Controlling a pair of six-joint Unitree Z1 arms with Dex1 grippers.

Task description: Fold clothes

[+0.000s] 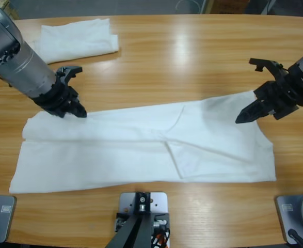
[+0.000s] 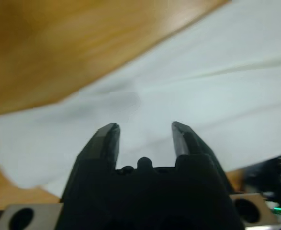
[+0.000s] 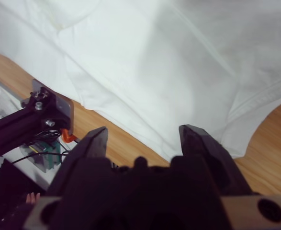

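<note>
A large white T-shirt (image 1: pixel 141 150) lies flat on the wooden table (image 1: pixel 192 57), folded lengthwise into a long band from left to right. My left gripper (image 1: pixel 83 91) hovers at the band's far left corner, its jaws open and empty. In the left wrist view the left gripper (image 2: pixel 145 129) looks down on white cloth (image 2: pixel 202 72) near its edge. At the band's far right end my right gripper (image 1: pixel 244 91) is open too, holding nothing. The right wrist view shows the right gripper (image 3: pixel 145 132) above the shirt's neck end.
A second white garment (image 1: pixel 76 39) lies folded at the back left of the table, behind the left arm. Bare wood runs along the back and the right end of the table.
</note>
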